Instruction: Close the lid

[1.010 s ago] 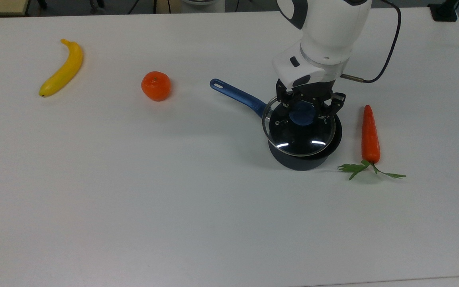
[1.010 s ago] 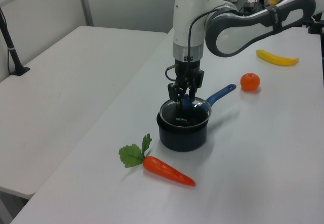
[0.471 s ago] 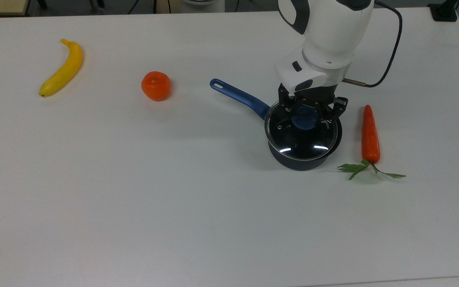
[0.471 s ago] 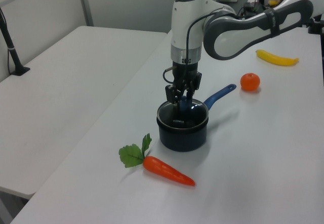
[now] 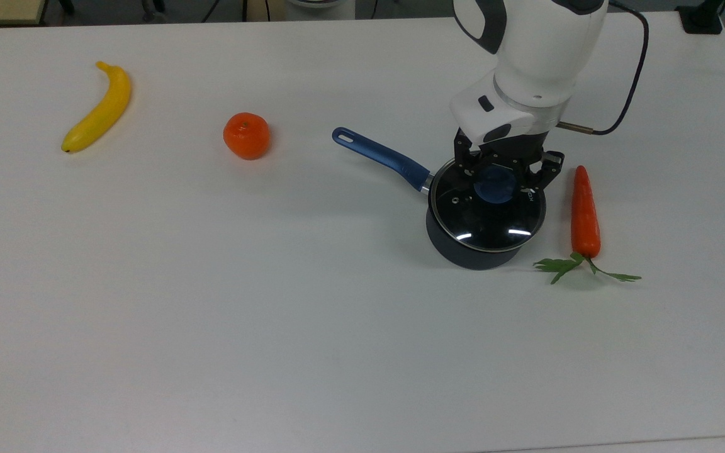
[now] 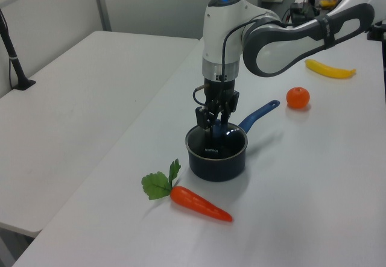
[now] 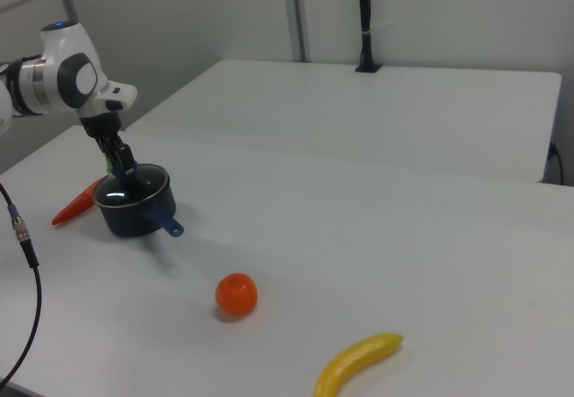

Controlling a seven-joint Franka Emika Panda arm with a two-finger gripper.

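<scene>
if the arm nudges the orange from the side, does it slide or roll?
Probably rolls: the orange looks nearly round and sits free on the smooth white table, nothing touching it. Its slightly flattened shape may make it wobble and stop soon. It looks stiff, so it likely won't deform. With open table on every side, nothing close would stop it.

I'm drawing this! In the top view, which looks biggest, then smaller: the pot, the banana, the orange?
1. The pot, counting its blue handle.
2. The banana, long but thin.
3. The orange, smallest.
</scene>
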